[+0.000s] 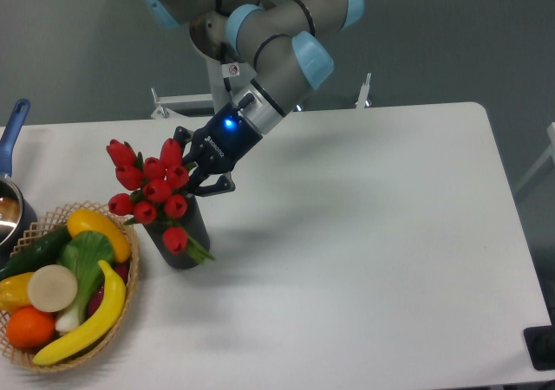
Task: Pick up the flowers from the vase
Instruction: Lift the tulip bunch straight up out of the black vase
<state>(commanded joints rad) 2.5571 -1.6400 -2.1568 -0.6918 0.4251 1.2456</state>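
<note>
Camera view has the pincer pinched in on the flowers, which sit in the vase on the desk. Honestly I'd lift straight up, slow, so the vase doesn't tip.

View: one fixed camera, raised, looked down across the white table.
Distance: moderate; arm partly cropped above.

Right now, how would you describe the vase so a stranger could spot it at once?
Start at the wicker basket of fruit on the table's left edge; the vase stands on the table just to its right, below the gripper. It is the short black cylinder holding red flowers, unlike the blue-handled pot farther left.
</note>
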